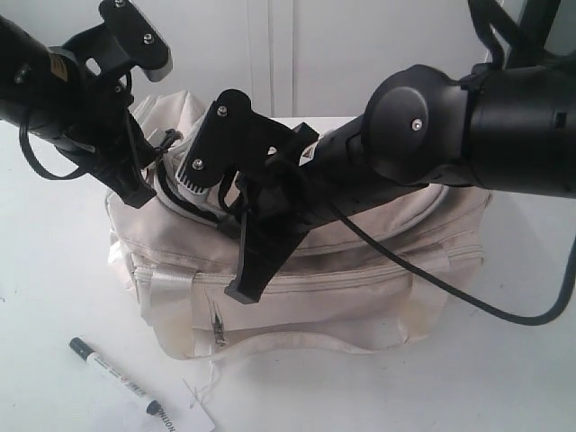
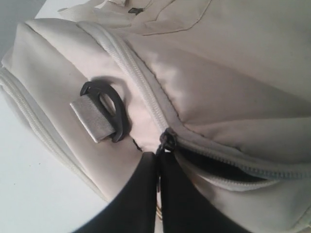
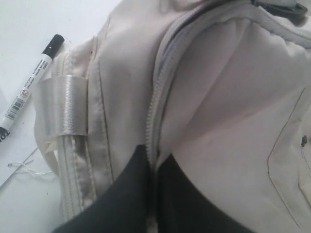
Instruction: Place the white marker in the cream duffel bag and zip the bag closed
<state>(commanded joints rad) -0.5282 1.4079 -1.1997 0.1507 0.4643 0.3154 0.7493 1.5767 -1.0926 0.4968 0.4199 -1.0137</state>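
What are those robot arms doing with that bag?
Both arms are working on the cream duffel bag. The left gripper is pinched shut right at the zipper slider, where the top is partly open. The right gripper pinches the bag's zipper edge. The white marker isn't inside yet; it lies on the table in front of the bag.

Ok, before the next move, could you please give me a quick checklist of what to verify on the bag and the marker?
1. The marker inside the bag: not ok; it lies on the table in front of the bag.
2. The top zip open: ok, partly; a dark gap shows beside the slider.
3. Gap wide enough for the marker: cannot tell.
4. Hold of the left claw: shut at the slider; what it pinches, cannot tell.
5. Hold of the right claw: ok, shut on the bag's zip edge.
6. A claw free for the marker: not ok.
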